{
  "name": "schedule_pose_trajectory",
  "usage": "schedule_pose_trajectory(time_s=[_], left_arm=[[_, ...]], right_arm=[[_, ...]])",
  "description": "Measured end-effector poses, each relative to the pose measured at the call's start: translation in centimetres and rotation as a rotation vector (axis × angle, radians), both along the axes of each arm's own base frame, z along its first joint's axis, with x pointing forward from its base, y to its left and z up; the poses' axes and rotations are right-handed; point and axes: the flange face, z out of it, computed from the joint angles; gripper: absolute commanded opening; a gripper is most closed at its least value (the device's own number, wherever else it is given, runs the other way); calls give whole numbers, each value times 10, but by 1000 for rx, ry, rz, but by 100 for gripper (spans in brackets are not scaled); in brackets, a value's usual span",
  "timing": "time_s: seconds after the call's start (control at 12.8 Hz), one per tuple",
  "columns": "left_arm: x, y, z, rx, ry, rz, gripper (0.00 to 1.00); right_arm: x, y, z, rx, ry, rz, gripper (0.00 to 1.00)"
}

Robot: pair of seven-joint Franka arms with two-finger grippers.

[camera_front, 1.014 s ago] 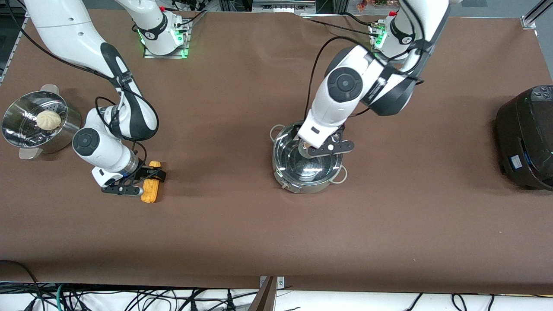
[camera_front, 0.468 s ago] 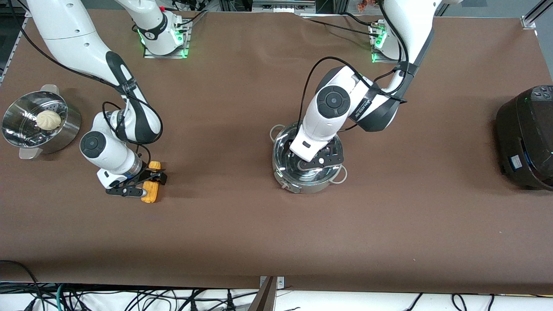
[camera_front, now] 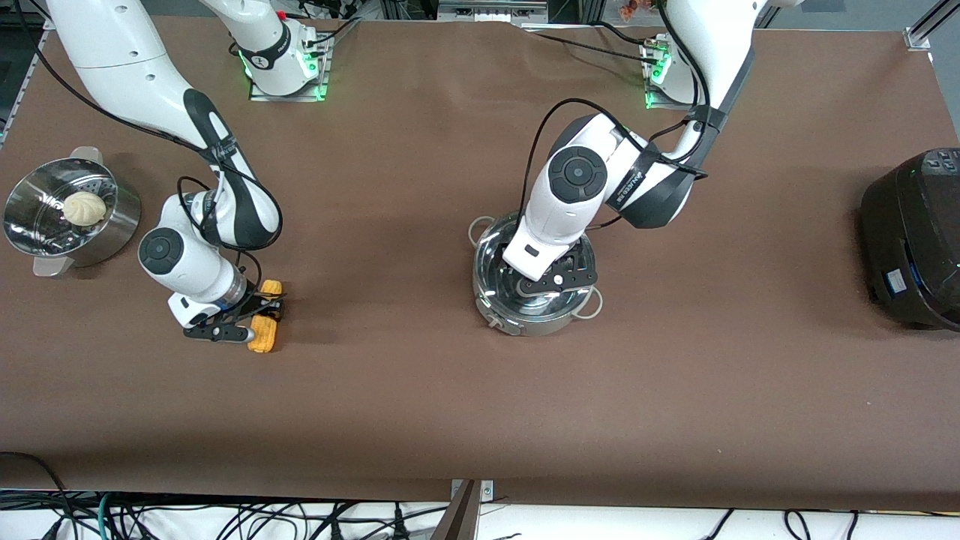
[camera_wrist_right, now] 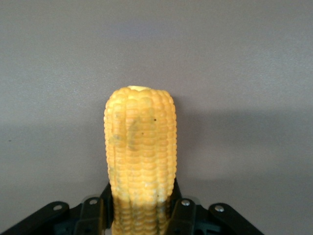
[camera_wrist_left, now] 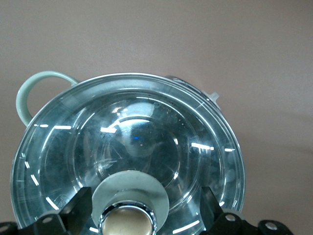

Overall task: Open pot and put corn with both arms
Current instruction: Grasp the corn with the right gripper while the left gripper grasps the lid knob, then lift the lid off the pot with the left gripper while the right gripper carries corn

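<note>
The steel pot stands mid-table with its clear glass lid on it. My left gripper is low over the lid. In the left wrist view the left gripper is open, with one finger on each side of the tan knob and apart from it. The lid and one loop handle show there. The yellow-orange corn lies on the table toward the right arm's end. My right gripper is shut on it. In the right wrist view the right gripper pinches the cob.
A perforated steel steamer bowl with a white bun stands at the right arm's end of the table. A big black cooker stands at the left arm's end. Brown table surface lies between the corn and the pot.
My left gripper came down over the lid until its fingers flank the knob, then stayed. My right gripper's fingers closed in on the corn, which shifted slightly.
</note>
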Motion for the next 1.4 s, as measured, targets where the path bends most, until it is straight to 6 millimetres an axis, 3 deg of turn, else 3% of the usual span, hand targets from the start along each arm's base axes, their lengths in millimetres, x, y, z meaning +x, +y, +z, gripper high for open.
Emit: schedule_pose_trajectory(time_s=[0.23, 0.47, 0.7, 1.09, 1.25, 1.33, 1.4], left_arm=[[-6, 0, -8, 18, 24, -27, 97], [-13, -1, -14, 36, 56, -71, 89], [-17, -6, -14, 35, 62, -82, 71], [-17, -5, -11, 38, 61, -82, 61], [-17, -4, -10, 39, 61, -81, 49], [-17, -3, -10, 41, 62, -81, 39], [-17, -1, -9, 48, 66, -80, 19]], right_arm=[[2, 1, 4, 1, -5, 1, 0], [5, 8, 32, 6, 3, 12, 0], [7, 17, 82, 9, 32, 27, 0], [17, 42, 192, 9, 162, 72, 0], [20, 56, 222, 16, 170, 96, 0], [20, 60, 228, 18, 169, 103, 0], [20, 62, 229, 20, 168, 107, 0]])
